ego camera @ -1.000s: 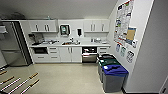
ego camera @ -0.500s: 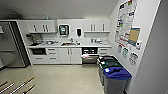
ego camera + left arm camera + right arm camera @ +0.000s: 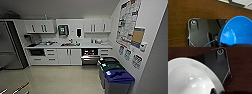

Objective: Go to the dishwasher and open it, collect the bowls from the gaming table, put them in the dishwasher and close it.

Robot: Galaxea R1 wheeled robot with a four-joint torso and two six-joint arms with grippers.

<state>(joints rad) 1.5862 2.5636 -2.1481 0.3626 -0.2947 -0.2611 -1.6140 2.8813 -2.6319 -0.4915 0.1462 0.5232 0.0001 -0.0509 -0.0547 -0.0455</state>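
The dishwasher (image 3: 89,55) stands under the counter at the far wall. Its door hangs down and the dark inside shows. In the left wrist view a bright-blue bowl (image 3: 238,32) sits close to the camera over a brown wooden surface. My left gripper (image 3: 226,44) is shut on its rim. In the right wrist view a white bowl (image 3: 189,78) hangs over the same kind of dark wood. My right gripper (image 3: 214,91) grips its edge. The gaming table is out of view.
White cabinets (image 3: 63,56) and a counter with a sink (image 3: 70,44) line the far wall. A steel fridge (image 3: 8,47) stands at the left. Three lidded bins (image 3: 116,75) line the right wall under posters. A few thin rods show at the lower left.
The whole head picture has shifted slightly, with the kitchen and bins a little larger and lower: the camera has moved nearer.
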